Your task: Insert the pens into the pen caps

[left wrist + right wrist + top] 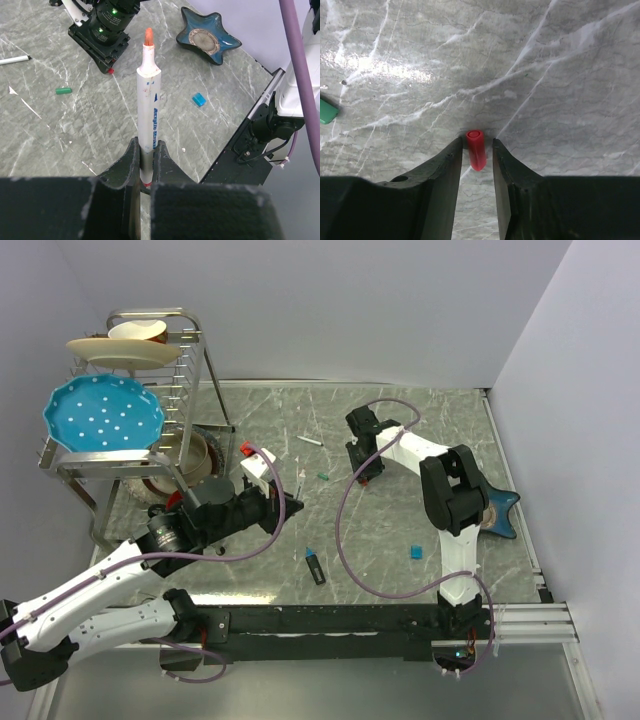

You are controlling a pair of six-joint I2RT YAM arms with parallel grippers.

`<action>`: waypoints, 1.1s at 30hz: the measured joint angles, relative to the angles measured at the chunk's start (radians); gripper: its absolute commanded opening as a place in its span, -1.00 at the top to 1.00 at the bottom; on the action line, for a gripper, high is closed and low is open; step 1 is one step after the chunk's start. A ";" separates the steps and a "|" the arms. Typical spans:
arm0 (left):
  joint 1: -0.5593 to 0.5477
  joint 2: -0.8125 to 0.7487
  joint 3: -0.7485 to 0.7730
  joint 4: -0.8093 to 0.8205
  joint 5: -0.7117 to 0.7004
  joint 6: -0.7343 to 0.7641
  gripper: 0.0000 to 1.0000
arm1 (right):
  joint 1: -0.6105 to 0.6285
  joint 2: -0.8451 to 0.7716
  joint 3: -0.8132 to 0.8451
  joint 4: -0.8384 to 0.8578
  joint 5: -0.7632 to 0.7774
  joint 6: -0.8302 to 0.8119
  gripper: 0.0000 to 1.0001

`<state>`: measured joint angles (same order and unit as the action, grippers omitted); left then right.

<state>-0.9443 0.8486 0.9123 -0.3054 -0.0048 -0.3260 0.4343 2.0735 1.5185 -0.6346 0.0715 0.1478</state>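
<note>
Near the middle of the bench [420, 420], the right arm folds down, its hand [477, 146] straddling the red cap [475, 150] at the surface; I cannot tell whether it pinches. Also near the middle, the left hand [145, 152] clenches a white-barrelled pen [149, 100], its red tip aimed at the right hand.

The left arm [130, 623] and right arm [415, 452] have white shells and black joints, with a purple cable [338, 525] along each; the claw fingers [435, 190] are matte black.

Left gripper [146, 150] pinches a pen [149, 100] by its base; right arm [430, 455] reaches forward, right gripper [476, 142] lowered, jaws slightly parted.
</note>
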 measured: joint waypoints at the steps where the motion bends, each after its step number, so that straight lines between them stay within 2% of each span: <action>1: 0.000 0.000 0.000 0.000 0.000 0.000 0.98 | 0.000 0.000 0.000 0.000 0.000 0.000 0.35; 6: 0.000 0.000 0.000 0.000 0.000 0.000 0.98 | 0.002 0.000 -0.005 0.007 0.000 -0.003 0.53; 13: 0.000 0.011 0.000 0.000 0.018 -0.005 0.98 | 0.034 -0.027 -0.060 0.065 0.063 0.001 0.91; 18: -0.001 0.026 0.000 0.003 0.051 -0.035 0.98 | 0.054 -0.077 -0.145 0.136 0.093 0.024 1.00; 25: -0.003 0.089 -0.008 0.019 0.117 -0.124 0.98 | 0.088 -0.182 -0.307 0.225 0.093 0.091 1.00; 33: -0.009 0.112 -0.167 0.142 0.184 -0.245 0.98 | 0.106 -0.300 -0.454 0.262 0.061 0.184 1.00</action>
<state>-0.9531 0.9607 0.7452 -0.1631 0.1795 -0.5713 0.5400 1.7733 1.0641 -0.3721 0.1322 0.3317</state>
